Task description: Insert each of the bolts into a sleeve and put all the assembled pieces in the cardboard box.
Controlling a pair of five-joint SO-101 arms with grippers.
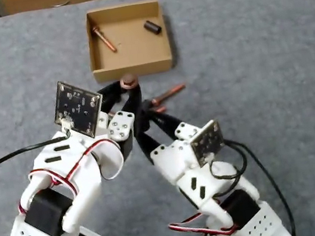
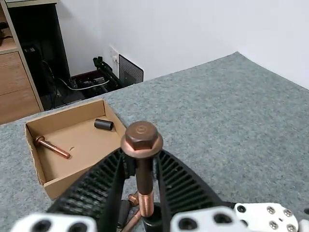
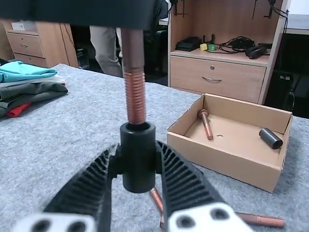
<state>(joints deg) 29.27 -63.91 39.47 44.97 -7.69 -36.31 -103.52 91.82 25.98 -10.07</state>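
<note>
left gripper point(image 2: 141, 162) clamped on upright copper hex-head bolt point(image 2: 141, 137) | right gripper point(image 3: 138, 151) clamped on black sleeve point(image 3: 138, 162) | threaded tip sits in sleeve's mouth, shank mostly exposed

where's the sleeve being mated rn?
The sleeve stands clamped in the right gripper, on the arms' side of the cardboard box, under the bolt in the left gripper; the bolt's threaded tip enters its top.

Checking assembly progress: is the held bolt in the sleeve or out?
Partly in: the bolt stands upright, its threaded tip just inside the sleeve mouth; most of the thread shows above it.
</note>
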